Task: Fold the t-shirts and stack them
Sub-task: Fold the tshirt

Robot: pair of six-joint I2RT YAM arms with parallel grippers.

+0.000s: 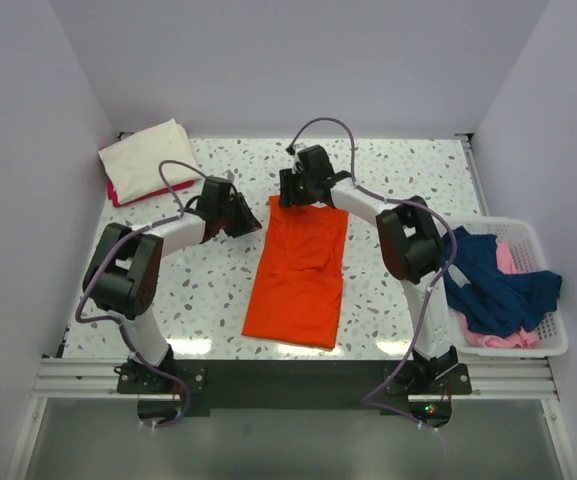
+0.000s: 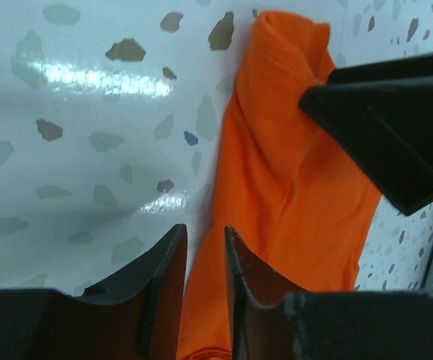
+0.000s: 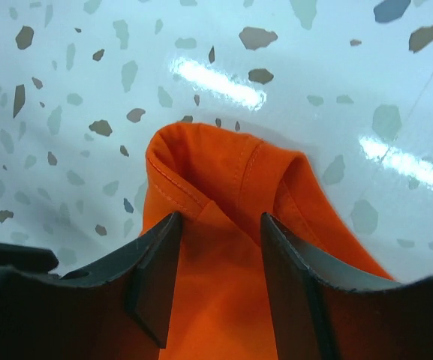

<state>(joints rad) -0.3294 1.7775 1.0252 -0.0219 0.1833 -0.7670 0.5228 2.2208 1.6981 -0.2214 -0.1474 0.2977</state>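
The bright orange t-shirt (image 1: 298, 275) lies folded into a long strip in the middle of the table. My left gripper (image 1: 251, 222) hovers at its upper left edge. In the left wrist view the left gripper (image 2: 205, 229) has a narrow gap between its jaws, over the edge of the orange shirt (image 2: 291, 187), and nothing looks pinched. My right gripper (image 1: 293, 195) is at the shirt's far end. Seen from the right wrist, the right gripper (image 3: 220, 217) stands partly open over the rumpled top fold of the orange shirt (image 3: 216, 165).
A folded cream shirt (image 1: 148, 155) rests on a magenta one (image 1: 128, 195) at the back left corner. The white lattice basket (image 1: 553, 345) at the right edge holds a navy shirt (image 1: 493, 285) and a pale pink one (image 1: 503, 340).
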